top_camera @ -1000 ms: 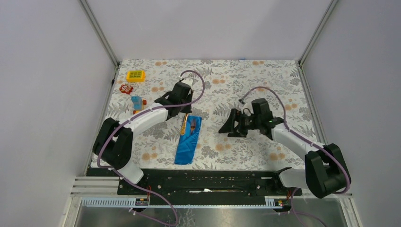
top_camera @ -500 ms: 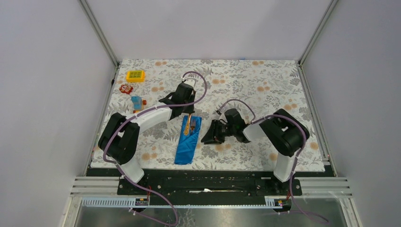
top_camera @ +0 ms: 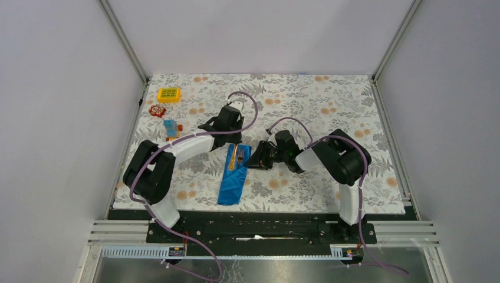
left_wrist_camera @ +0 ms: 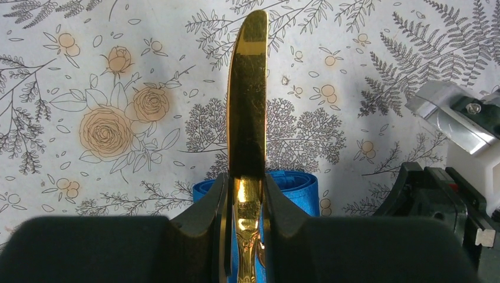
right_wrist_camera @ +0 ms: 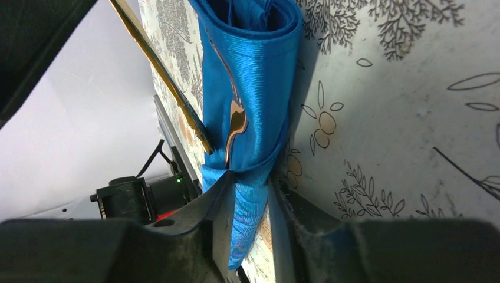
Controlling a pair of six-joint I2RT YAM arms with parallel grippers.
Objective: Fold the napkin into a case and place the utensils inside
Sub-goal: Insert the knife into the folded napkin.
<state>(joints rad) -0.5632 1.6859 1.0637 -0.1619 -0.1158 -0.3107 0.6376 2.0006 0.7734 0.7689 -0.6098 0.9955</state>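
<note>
Left pincer (left_wrist_camera: pixel 246 203) is closed on the knife (left_wrist_camera: pixel 247 106), with its fingers (left_wrist_camera: pixel 215 206) clamped on both sides of the handle. The blade runs straight out from it. In the left wrist view the flower-print counter (left_wrist_camera: pixel 118 71) is behind the blade and a short end of the napkin (left_wrist_camera: pixel 295 184) is behind the handle.

Right pincer (right_wrist_camera: pixel 250 180) is closed too. It comes in from the napkin's right side and grips it, with the cloth bunched between its fingers (right_wrist_camera: pixel 212 200).

The napkin is folded into a long narrow blue strip. It lies near the middle of the counter, its long axis running from the near side to the far side. Both pincers are at its far part, the left one coming over from the far left and the right one from the right.

The fork (right_wrist_camera: pixel 236 121) lies lengthwise on the far part of the strip. In the right wrist view its slim shaft runs along the fold, possibly partly tucked under a layer, but that is hard to tell.

In the top view the knife shows just beside the fork, at the strip's left edge. In the right wrist view it is tilted, with its lower end close to the fork. Whether it touches the cloth or hangs just above it, cannot tell.

Yellow toy (top_camera: pixel 168 94), red toy (top_camera: pixel 157 110) and blue-orange toy (top_camera: pixel 170 127) sit at the far left of the counter, well apart from the napkin.
</note>
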